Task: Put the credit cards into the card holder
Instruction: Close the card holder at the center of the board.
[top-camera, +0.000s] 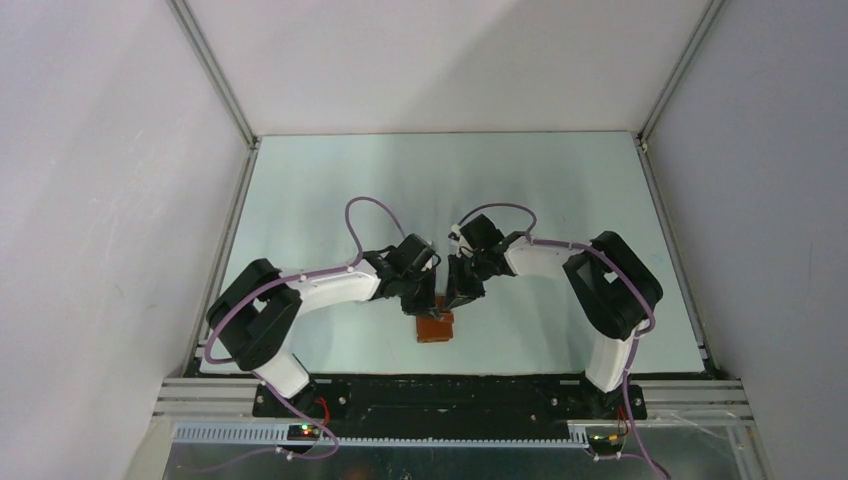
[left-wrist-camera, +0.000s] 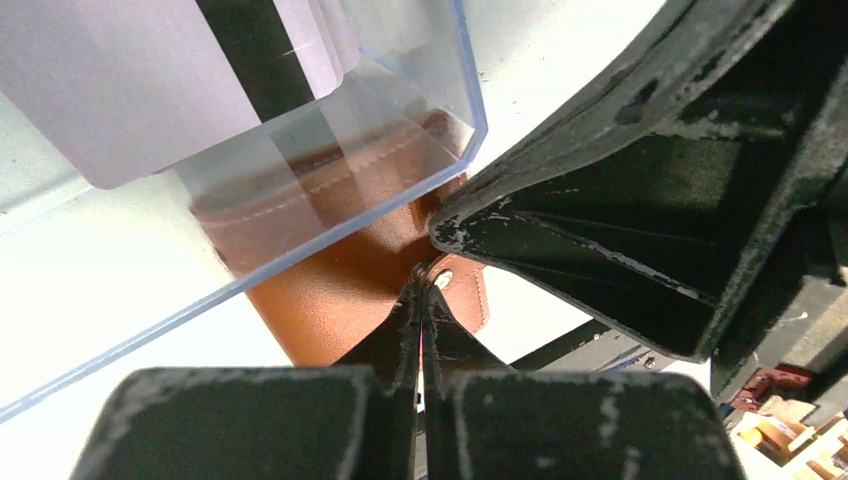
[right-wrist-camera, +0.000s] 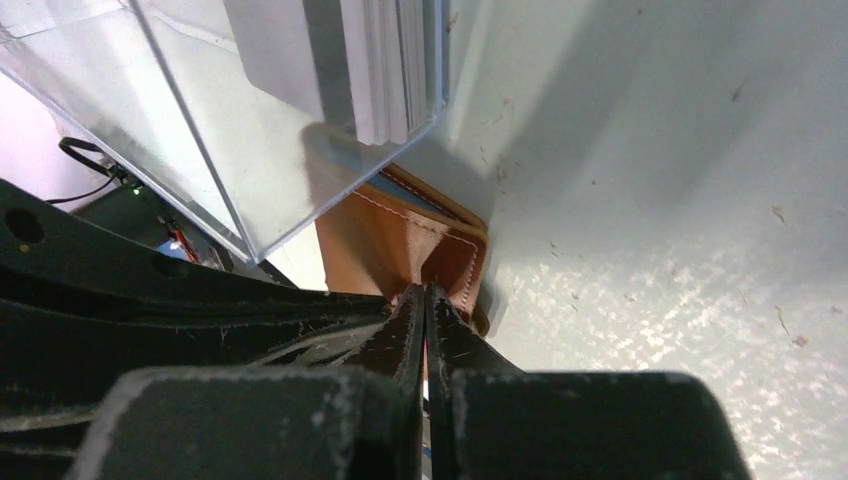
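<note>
The card holder (top-camera: 435, 325), a tan-brown leather wallet, lies on the table between the two arms. It also shows in the left wrist view (left-wrist-camera: 330, 300) and in the right wrist view (right-wrist-camera: 390, 245). My left gripper (top-camera: 424, 302) (left-wrist-camera: 424, 285) is shut, its tips pinching the wallet at the snap tab (left-wrist-camera: 462, 290). My right gripper (top-camera: 456, 300) (right-wrist-camera: 428, 292) is shut on the wallet's stitched edge from the other side. Several pale credit cards (left-wrist-camera: 150, 80) (right-wrist-camera: 385, 70) with a dark stripe stand in a clear plastic box just behind the wallet.
The clear plastic box (left-wrist-camera: 400, 110) (right-wrist-camera: 200, 130) overlaps the wallet's far part. The right gripper's black body (left-wrist-camera: 680, 200) fills the right of the left wrist view. Grey walls enclose the pale table (top-camera: 560, 200), and a black rail (top-camera: 450, 395) runs along its near edge.
</note>
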